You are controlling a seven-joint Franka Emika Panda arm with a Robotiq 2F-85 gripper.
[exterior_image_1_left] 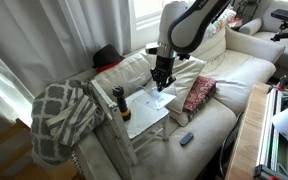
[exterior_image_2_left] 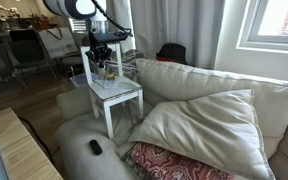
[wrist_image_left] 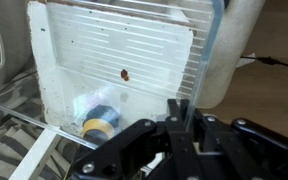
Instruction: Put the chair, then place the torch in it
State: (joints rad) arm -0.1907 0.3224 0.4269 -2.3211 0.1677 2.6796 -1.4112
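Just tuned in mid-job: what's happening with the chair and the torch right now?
The white chair stands on the cream sofa, and the torch sits on its seat, toward one edge. The arm's pincer hangs above the seat, nearly shut and holding a clear plastic box, well apart from the torch. Judging by this, the torch looks placed, but not the box.

An exterior view looks down from high, at mid range, on the sofa [exterior_image_1_left: 234, 70] with the chair [exterior_image_1_left: 144, 112] at centre and a window [exterior_image_1_left: 144, 22] behind; an exterior view sits low by the sofa [exterior_image_2_left: 194, 80] and faces along it to the chair [exterior_image_2_left: 117, 95], farther off. The wrist view, very near, looks past the hand [wrist_image_left: 180, 118] onto the chair [wrist_image_left: 114, 60] seat; all three views share the chair.
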